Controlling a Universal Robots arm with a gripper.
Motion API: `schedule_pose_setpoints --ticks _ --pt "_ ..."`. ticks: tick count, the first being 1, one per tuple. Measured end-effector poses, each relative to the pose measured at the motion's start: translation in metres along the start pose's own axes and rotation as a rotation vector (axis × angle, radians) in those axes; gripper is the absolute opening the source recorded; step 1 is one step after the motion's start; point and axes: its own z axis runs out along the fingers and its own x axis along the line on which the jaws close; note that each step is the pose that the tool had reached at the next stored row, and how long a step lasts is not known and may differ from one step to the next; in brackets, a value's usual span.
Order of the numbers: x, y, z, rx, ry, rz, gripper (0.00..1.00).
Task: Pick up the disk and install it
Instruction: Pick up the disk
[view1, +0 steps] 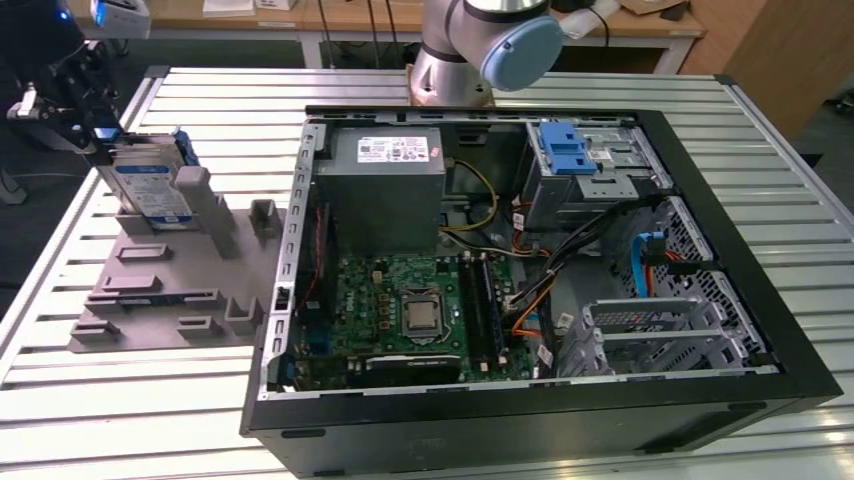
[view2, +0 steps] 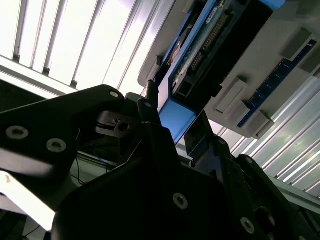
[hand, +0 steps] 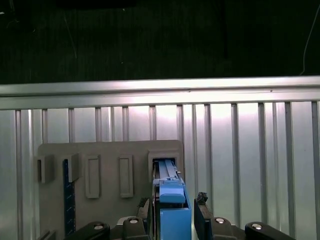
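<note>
My tool (hand: 173, 201) is open, its two dark fingers (hand: 201, 199) spread to either side of the disk (hand: 174, 220). In the first wrist view I can make out a thin sliver of gap on each side, so I read it as straddling the drive and not clamped on it. The disk stands on edge with its blue carrier bracket facing the camera. Its lower part sits in a slot of the grey holder plate (hand: 107, 150), which carries several other raised blocks and slots. The second wrist view shows the drive's underside with its green board and connector, the blue bracket just beside one fingertip. In the exterior view the tool sits at the far end of that view's left, over the top of the upright drive. The drive's white-and-blue label shows there, and the holder plate lies flat on the slatted metal tabletop (view1: 134, 400). Just beside the plate, toward the exterior view's right, lies the open computer case (view1: 534, 430). It holds a grey power supply (view1: 380, 190), a green motherboard (view1: 400, 300) and a metal drive cage with a blue latch (view1: 566, 150). The arm (view1: 481, 40) rises beyond the case at the far edge.
</note>
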Motion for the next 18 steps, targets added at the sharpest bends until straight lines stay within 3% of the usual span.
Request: schedule_pose_setpoints --ticks 7,14,18 --pt "0.0002 0.0001 0.0060 0.0000 0.0000 -0.002 0.47" --pt "0.0002 0.0001 0.0067 -0.0001 0.0001 -0.001 0.47" --pt "0.0002 0.0001 0.0078 0.0004 -0.0001 0.000 0.55"
